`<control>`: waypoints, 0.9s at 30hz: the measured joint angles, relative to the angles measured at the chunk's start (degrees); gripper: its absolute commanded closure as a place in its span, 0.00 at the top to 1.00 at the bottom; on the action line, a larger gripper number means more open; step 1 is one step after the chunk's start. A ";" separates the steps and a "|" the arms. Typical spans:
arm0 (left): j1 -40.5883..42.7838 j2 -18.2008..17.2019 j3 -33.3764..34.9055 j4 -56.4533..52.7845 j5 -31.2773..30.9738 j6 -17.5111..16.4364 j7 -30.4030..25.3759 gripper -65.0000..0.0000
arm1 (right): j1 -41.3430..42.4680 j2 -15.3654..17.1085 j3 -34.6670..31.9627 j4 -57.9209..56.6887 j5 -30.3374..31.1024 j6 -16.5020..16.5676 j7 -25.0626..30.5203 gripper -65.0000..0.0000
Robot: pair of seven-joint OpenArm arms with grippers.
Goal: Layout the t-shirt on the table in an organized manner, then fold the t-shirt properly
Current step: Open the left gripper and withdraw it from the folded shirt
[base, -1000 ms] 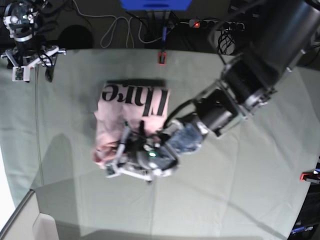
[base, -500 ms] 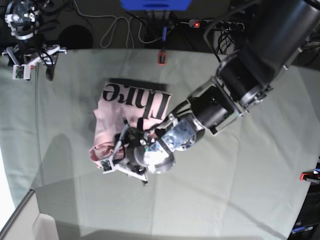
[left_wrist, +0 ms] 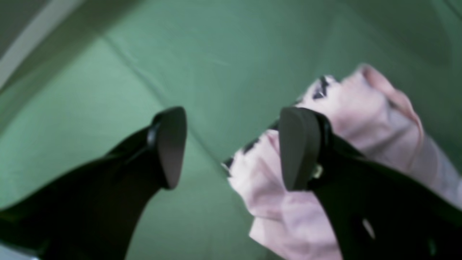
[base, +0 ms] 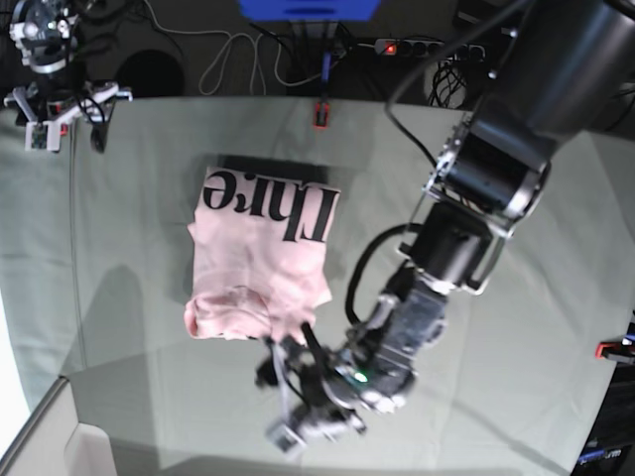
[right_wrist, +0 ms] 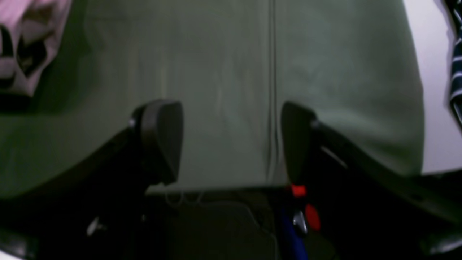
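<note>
t-shirt (base: pixel 260 256) left bunched on table (base: pixel 496 327), fold not tidy yet | left gripper (left_wrist: pixel 231 148) spread wide, nothing held | right gripper (right_wrist: pixel 231 141) parked wide, empty

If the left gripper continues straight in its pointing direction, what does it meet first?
Probably the table: only green cloth shows between the open left gripper fingers. The t-shirt lies beside its right finger; depth unclear.

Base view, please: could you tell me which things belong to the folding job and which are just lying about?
Job: t-shirt; table; left gripper; right gripper.
Lying about: power strip; white cable; red clamp.
</note>
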 measured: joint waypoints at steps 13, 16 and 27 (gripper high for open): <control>25.31 -13.25 -32.74 39.10 -0.50 -0.13 12.92 0.60 | 0.02 0.11 -9.38 3.87 0.13 0.09 -0.39 0.18; 34.95 -14.14 -43.52 43.56 -0.35 0.17 15.85 0.60 | 0.15 0.31 -14.93 4.09 0.04 0.04 -0.31 0.06; 59.41 -9.25 -70.58 51.10 -1.16 -0.90 15.80 0.60 | 7.39 0.35 -27.30 -4.15 0.00 0.31 -0.15 0.06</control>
